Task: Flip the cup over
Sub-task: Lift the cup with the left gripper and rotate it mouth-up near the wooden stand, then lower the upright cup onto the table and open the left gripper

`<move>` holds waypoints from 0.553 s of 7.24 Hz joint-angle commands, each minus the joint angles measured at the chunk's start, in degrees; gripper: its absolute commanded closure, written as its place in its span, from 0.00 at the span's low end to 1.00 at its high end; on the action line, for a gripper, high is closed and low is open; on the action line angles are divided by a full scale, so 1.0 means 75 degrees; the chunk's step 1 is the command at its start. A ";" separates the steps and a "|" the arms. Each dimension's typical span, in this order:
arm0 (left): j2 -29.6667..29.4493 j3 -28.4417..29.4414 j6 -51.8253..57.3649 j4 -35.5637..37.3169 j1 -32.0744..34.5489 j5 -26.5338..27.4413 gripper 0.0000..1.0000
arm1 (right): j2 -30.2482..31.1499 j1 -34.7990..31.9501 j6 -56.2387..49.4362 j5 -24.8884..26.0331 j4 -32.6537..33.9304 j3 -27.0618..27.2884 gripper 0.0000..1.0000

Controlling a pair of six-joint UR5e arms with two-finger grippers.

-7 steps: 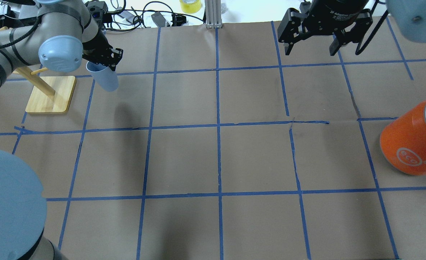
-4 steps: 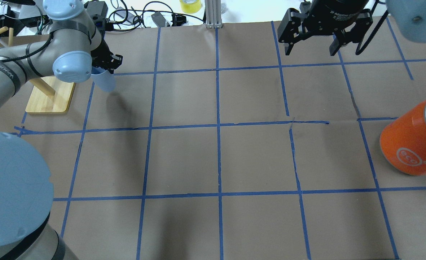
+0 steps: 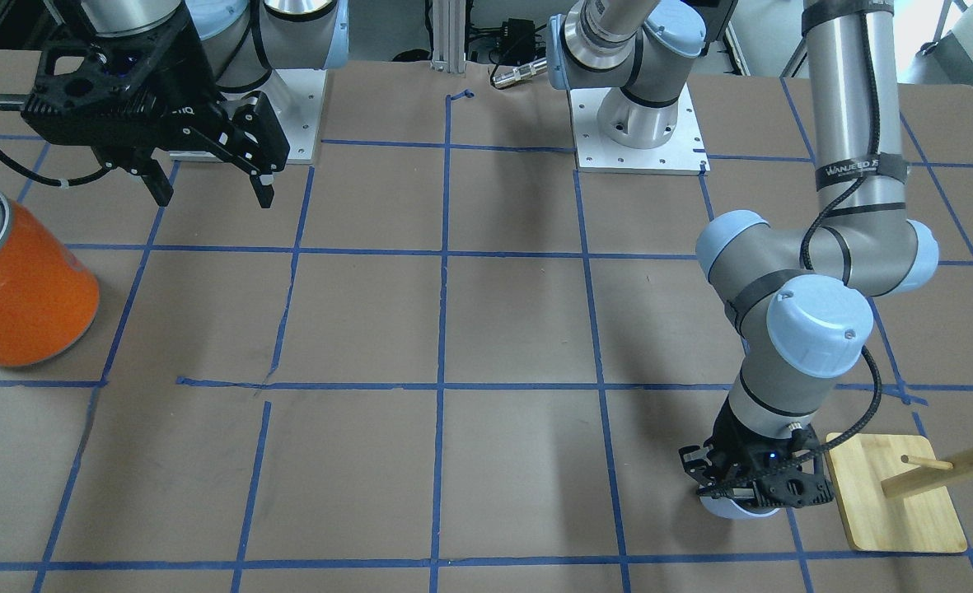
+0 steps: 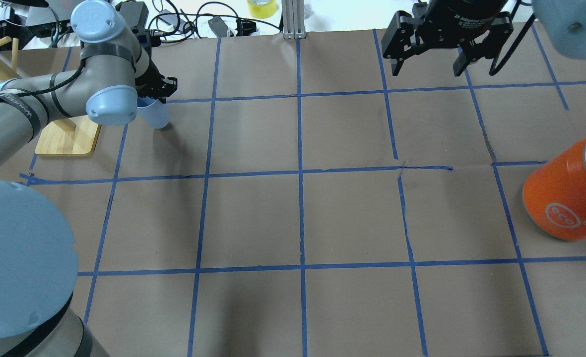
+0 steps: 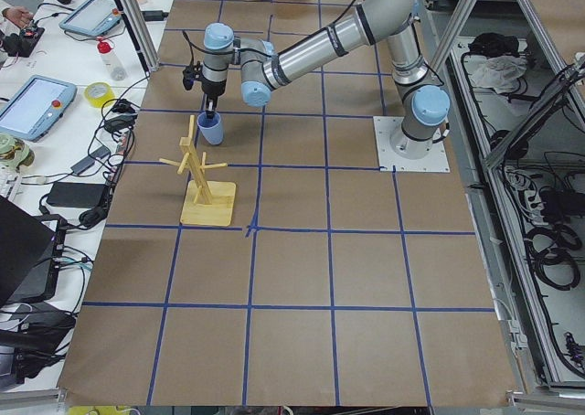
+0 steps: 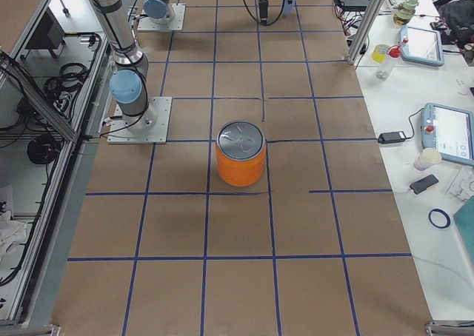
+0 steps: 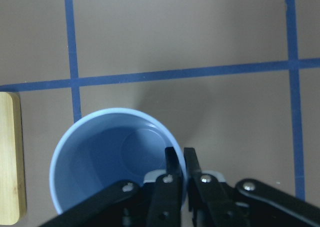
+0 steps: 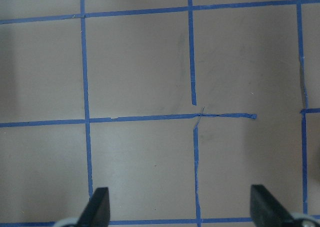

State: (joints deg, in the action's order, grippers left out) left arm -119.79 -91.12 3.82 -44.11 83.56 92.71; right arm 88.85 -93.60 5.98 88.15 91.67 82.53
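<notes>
The pale blue cup (image 4: 156, 115) stands mouth up at the far left of the table, next to the wooden rack. It is at or just above the paper. My left gripper (image 4: 157, 94) is shut on the cup's rim, one finger inside and one outside, as the left wrist view (image 7: 180, 163) shows over the cup's bluish inside (image 7: 100, 157). The cup's base shows under the gripper (image 3: 754, 486) in the front view (image 3: 733, 509). My right gripper (image 4: 426, 68) is open and empty, held high at the far right, its fingers (image 8: 97, 209) wide apart.
A wooden peg rack (image 4: 69, 138) stands just left of the cup. A large orange can (image 4: 565, 198) with a silver top stands at the right edge. Cables and a yellow tape roll (image 4: 261, 7) lie beyond the far edge.
My left arm has carried the cup a little to the right and lower, towards the paper. The cup stayed in the shut gripper. The right arm has not moved.
</notes>
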 commanded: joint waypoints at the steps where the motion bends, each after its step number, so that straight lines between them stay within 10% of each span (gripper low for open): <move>1: 0.0011 -0.0096 -0.0251 0.0058 0.0085 0.0048 0.93 | -0.0011 -0.0001 0.0000 0.0000 -0.0012 0.0000 0.00; 4: 0.0128 0.0043 -0.0367 -0.0082 0.0096 0.0037 0.16 | -0.0011 -0.0001 0.0000 0.0000 0.0000 0.0000 0.00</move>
State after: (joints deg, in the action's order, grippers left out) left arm -119.35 -91.56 1.70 -44.05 84.21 93.15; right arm 88.78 -93.60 5.98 88.15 91.64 82.53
